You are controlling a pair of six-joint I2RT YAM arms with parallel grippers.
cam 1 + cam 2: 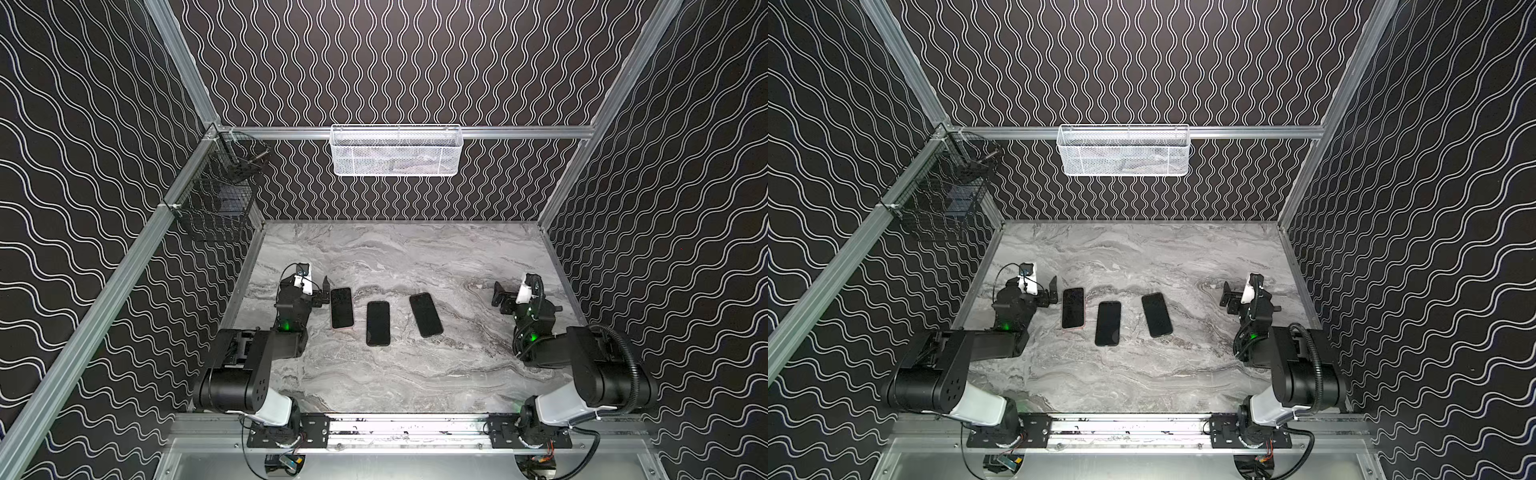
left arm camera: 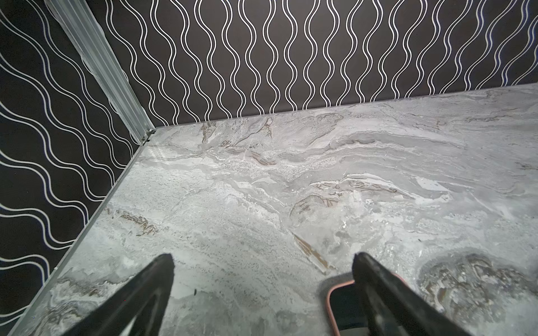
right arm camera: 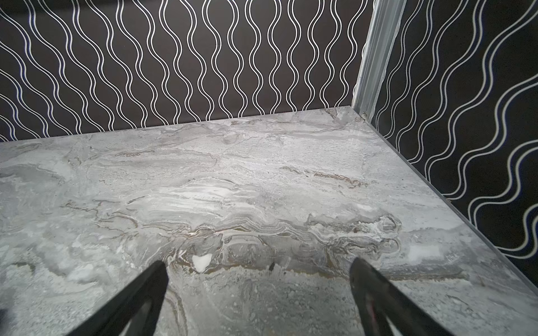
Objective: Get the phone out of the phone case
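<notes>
3 phones lie on the counter, the left phone in its pink case just beside the wide-open left claw, right claw equally wide, well apart, and a careless pinch could skid both away together.

black arms, white shoulder shells

white mesh basket hung rear | black wire basket hung left corner | marble tabletop
</notes>
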